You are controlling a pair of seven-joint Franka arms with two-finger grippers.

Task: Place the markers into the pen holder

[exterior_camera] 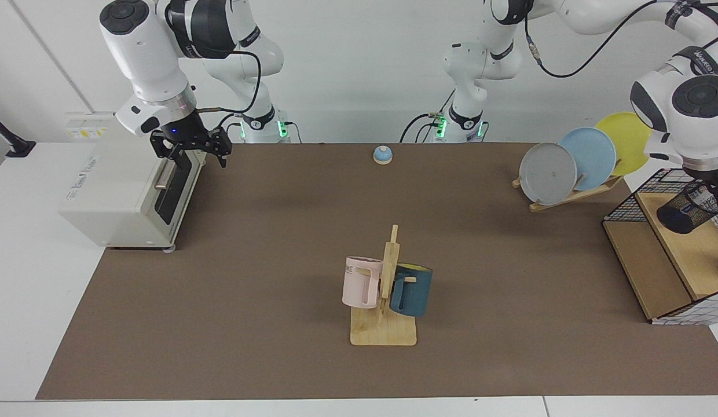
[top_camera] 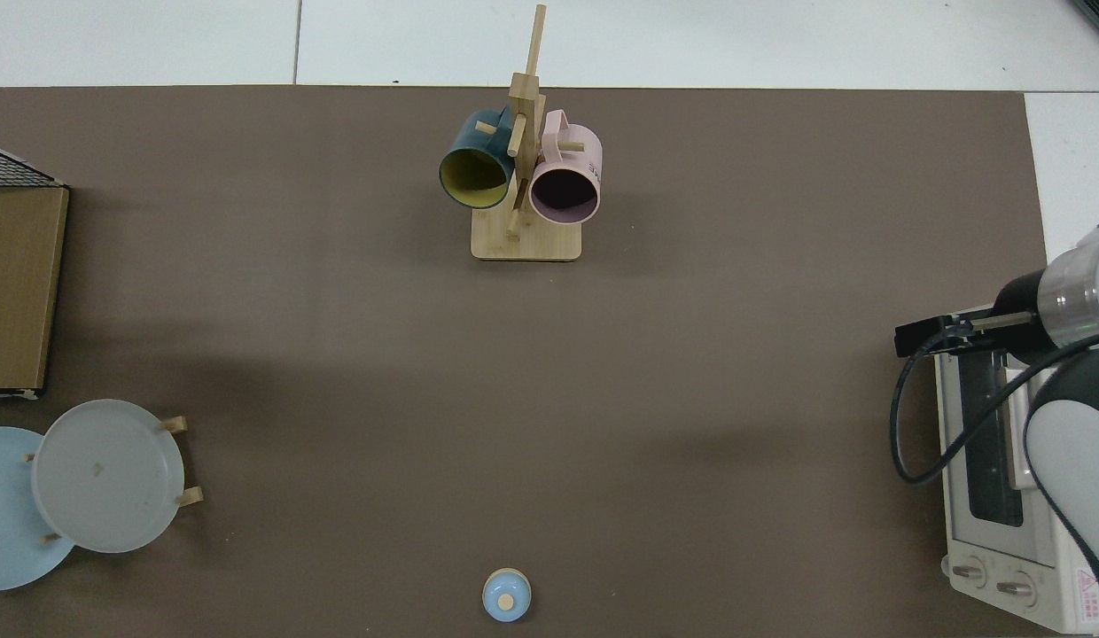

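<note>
1 marker [exterior_camera: 699,198] is showing inside the tilted pen holder [exterior_camera: 685,209] on the rack's [exterior_camera: 680,253] top shelf edge: light, stiff, slick, so grip mid-barrel. Left gripper [exterior_camera: 715,188] is hanging over it, finger state unclear. Right gripper [exterior_camera: 191,146] is waiting released at the toaster oven [exterior_camera: 124,194].

Both arms were glossy white with dark grey joint bands and round grey caps, trailed black cables, showed green base lights, and ended in black hands.
</note>
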